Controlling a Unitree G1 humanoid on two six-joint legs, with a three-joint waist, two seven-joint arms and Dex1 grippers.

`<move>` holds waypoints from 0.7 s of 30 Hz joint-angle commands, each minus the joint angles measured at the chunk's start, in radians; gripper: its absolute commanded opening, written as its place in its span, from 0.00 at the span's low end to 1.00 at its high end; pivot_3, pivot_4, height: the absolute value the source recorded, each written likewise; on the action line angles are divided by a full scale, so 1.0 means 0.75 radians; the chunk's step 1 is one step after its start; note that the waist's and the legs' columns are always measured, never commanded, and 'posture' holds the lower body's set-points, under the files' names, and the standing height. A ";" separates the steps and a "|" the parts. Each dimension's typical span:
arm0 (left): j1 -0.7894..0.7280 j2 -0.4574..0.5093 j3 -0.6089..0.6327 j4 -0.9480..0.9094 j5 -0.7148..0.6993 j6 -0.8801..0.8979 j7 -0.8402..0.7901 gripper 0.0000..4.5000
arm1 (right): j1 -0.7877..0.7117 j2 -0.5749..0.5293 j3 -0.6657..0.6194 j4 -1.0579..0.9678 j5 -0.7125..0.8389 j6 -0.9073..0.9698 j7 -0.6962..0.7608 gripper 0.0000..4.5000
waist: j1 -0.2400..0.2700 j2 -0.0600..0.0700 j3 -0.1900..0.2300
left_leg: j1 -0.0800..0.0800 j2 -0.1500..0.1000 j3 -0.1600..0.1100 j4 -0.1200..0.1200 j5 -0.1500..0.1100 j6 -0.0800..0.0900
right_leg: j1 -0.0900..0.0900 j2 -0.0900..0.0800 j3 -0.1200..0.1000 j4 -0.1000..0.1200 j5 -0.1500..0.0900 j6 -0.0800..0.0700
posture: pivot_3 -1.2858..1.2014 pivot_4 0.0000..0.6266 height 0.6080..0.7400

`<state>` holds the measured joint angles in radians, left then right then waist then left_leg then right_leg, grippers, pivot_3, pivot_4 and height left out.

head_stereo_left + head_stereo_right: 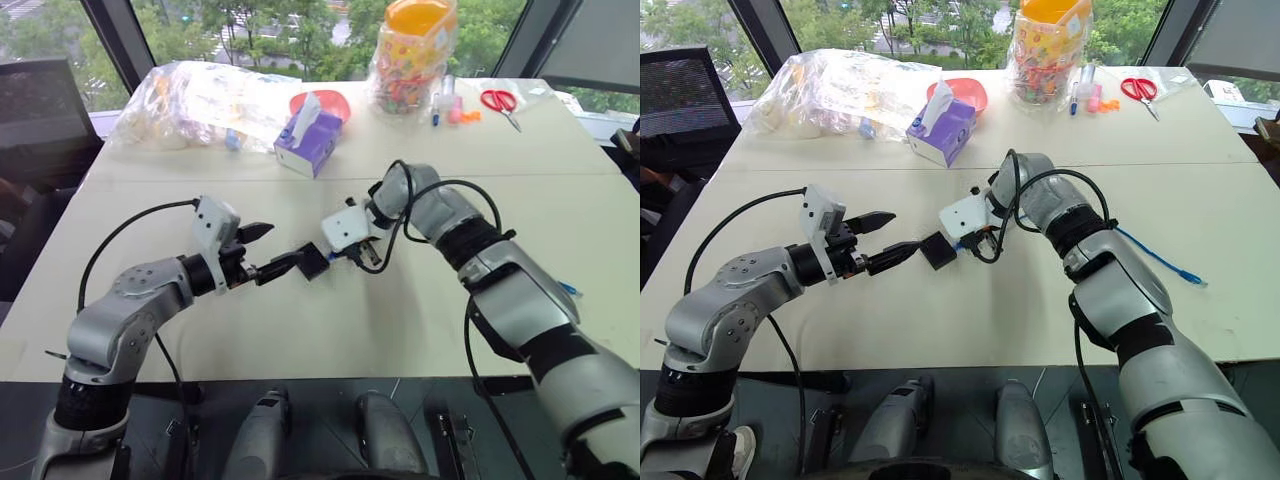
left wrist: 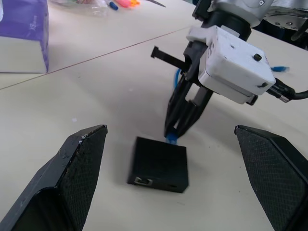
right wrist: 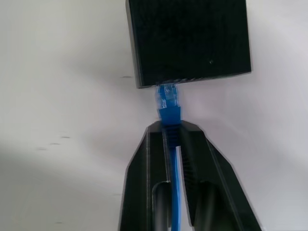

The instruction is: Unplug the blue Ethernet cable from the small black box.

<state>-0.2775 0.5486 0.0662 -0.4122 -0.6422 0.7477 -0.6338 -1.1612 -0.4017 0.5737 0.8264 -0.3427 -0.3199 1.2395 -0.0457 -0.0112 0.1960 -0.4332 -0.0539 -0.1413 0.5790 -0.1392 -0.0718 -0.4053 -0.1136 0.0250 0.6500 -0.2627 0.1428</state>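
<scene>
The small black box is held by its cable just above the beige table, also seen as the small black box. The blue Ethernet cable is plugged into the box's side by its clear-blue plug. My right gripper points down at the table and is shut on the cable just behind the plug. The cable's loose length trails off across the table on the right. My left gripper is level and wide open, with the box just ahead between its fingers.
At the back of the table stand a purple tissue box, a red bowl, a clear plastic bag, a jar of sweets and red scissors. A black chair stands at the left.
</scene>
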 commanded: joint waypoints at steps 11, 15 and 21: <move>-0.185 -0.121 0.031 0.159 -0.083 0.023 -0.002 1.00 | 0.628 -0.247 -0.460 -1.031 -0.227 0.138 -0.904 0.01 | 0.029 0.000 0.000 | 0.000 0.000 0.002 -0.001 0.000 0.000 | -0.001 -0.001 0.002 -0.002 -0.002 -0.004 | 0.52 0.24 0.91; -0.265 -0.136 0.007 0.237 -0.090 0.028 -0.059 1.00 | 0.761 -0.228 -0.489 -1.225 -0.281 0.183 -0.996 0.01 | 0.033 -0.001 0.000 | 0.000 0.000 0.002 0.000 0.000 0.000 | 0.000 -0.001 0.002 -0.001 -0.002 -0.004 | 0.52 0.24 0.91; -0.344 -0.131 -0.053 0.310 -0.067 0.012 -0.170 1.00 | 0.872 -0.248 -0.483 -1.354 -0.284 0.145 -1.005 0.01 | 0.040 -0.001 0.000 | 0.000 -0.001 0.002 0.001 0.000 0.000 | 0.002 -0.002 0.001 -0.004 -0.003 -0.004 | 0.52 0.24 0.91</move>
<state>-0.5098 0.4475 0.0212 -0.1725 -0.6874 0.7750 -0.7380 -0.5024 -0.5737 0.2311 -0.1334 -0.5667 -0.1882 0.4979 -0.0153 -0.0119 0.1956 -0.4336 -0.0543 -0.1394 0.5794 -0.1390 -0.0715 -0.4036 -0.1148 0.0261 0.6472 -0.2647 0.1394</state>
